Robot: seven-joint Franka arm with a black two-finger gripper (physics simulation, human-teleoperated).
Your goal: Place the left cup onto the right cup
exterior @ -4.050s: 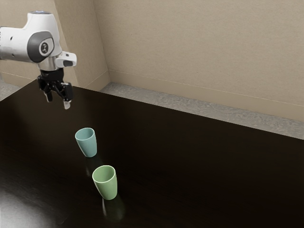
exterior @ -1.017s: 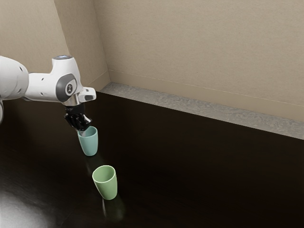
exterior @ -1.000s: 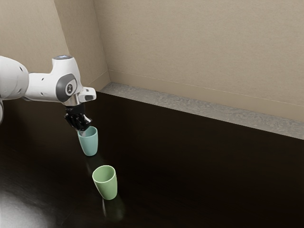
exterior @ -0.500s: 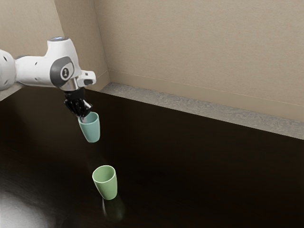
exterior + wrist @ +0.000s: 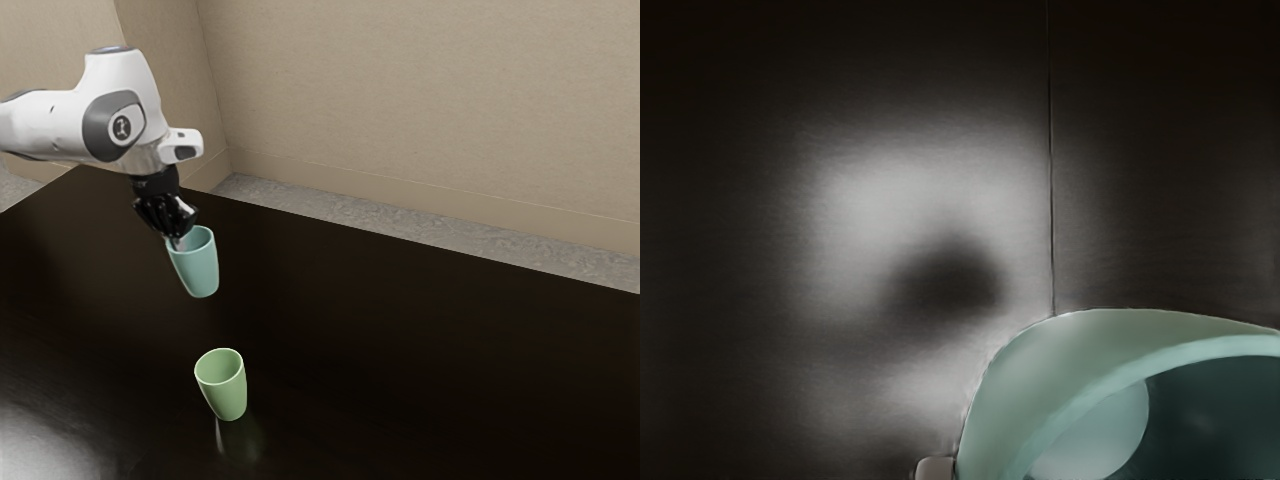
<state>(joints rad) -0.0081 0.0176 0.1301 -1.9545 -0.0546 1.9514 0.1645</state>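
The hand (image 5: 176,232) grips the blue cup (image 5: 196,262) by its rim, fingers pinched on the wall at the mouth. The cup hangs clear of the worktop (image 5: 430,350). Its long axis is about upright, with the mouth up toward the hand and the base down.

The green cup (image 5: 221,383) stands upright, mouth up, well below the blue cup and closer to the worktop's near edge. It sits slightly toward the exterior view's right. Judging from this, the carry has to run toward that near edge, and the blue cup must be kept upright as it comes down over the green one.

In the wrist view the blue cup's rim (image 5: 1080,380) sits just under the hand over the worktop (image 5: 790,150).

The worktop is dark and glossy. Beyond its far edge lie a grey floor strip (image 5: 430,228) and beige walls (image 5: 420,90).
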